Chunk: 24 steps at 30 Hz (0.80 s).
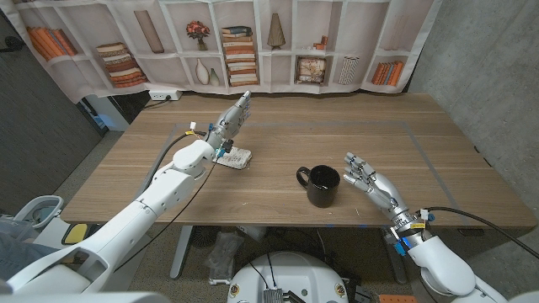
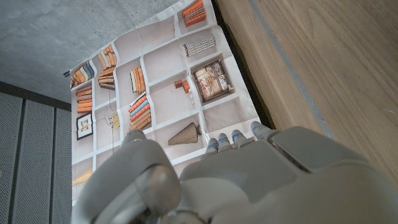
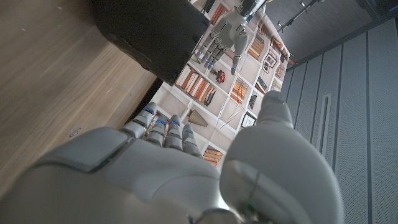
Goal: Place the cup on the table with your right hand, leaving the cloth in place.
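Head view: right hand (image 1: pixel 368 179) fingers (image 1: pixel 353 163) spread, empty, beside cup (image 1: pixel 322 185).

The right hand (image 3: pixel 186 180) shows from behind, pale grey, its fingers (image 3: pixel 171 134) reaching toward the black cup (image 3: pixel 152 31) without touching it, the thumb standing apart to one side. The cup stands on the wooden bench (image 3: pixel 56 81). Past the cup, the left hand (image 3: pixel 227 34) hangs in the air with its fingers spread, in front of a backdrop printed with bookshelves (image 3: pixel 205 93).
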Motion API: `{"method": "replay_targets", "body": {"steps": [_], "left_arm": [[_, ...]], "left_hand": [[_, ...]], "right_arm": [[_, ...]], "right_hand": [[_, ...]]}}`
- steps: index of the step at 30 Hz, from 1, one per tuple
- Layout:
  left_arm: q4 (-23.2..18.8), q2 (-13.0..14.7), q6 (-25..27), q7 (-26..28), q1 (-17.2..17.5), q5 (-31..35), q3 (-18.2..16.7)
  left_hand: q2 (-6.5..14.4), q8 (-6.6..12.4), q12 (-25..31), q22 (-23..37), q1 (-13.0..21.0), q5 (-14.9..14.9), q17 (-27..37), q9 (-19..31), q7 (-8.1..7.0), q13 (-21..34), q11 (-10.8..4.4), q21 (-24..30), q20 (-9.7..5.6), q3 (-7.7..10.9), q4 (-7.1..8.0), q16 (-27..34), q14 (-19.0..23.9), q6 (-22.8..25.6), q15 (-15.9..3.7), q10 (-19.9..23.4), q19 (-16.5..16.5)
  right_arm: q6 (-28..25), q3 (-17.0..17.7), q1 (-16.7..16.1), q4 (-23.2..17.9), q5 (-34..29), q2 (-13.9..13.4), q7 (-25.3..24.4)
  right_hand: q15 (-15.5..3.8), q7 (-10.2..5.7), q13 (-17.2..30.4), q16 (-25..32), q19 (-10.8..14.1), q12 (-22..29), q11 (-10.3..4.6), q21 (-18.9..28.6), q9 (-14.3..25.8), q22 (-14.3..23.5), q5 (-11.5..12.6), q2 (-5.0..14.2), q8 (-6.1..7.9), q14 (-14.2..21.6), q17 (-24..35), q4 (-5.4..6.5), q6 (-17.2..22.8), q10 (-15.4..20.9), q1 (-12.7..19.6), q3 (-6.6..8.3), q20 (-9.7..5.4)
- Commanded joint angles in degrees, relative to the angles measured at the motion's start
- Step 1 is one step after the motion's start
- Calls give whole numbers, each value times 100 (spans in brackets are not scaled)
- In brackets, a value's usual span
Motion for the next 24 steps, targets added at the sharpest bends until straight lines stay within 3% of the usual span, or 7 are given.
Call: {"method": "replay_targets", "body": {"steps": [1,10,24], "left_arm": [[101,-40,10,-88,-93,-6,44],[128,-60,21,-98,-119,-7,58],[-57,39,111,-33,-43,-30,2]], "left_hand": [[11,-24,-2,11,73,-4,27,14,37,14,20,-10,-294,-31,12,4,-434,-90,34,-144,-697],[14,-22,0,11,75,-7,27,14,34,14,9,-15,-286,-40,13,6,-429,-83,39,-139,-696],[24,-22,-2,13,81,-13,28,14,34,14,11,-21,-310,-55,13,4,-434,-76,14,-145,-690]], "right_arm": [[-320,8,-48,-139,-1051,179,-660],[-606,65,-130,-332,-1378,157,-833],[-1024,112,-283,-637,-1678,58,-959]], "right_hand": [[10,40,6,-3,-4,-8,9,-64,23,18,104,-30,-16,-107,12,-7,-265,-197,129,-33,45],[44,98,4,-12,10,-12,30,-129,27,19,190,-63,-12,-240,11,13,-551,-411,218,-64,69],[81,71,4,-24,16,10,62,-180,27,18,252,-66,37,-375,10,29,-586,-500,287,-81,168]]}}
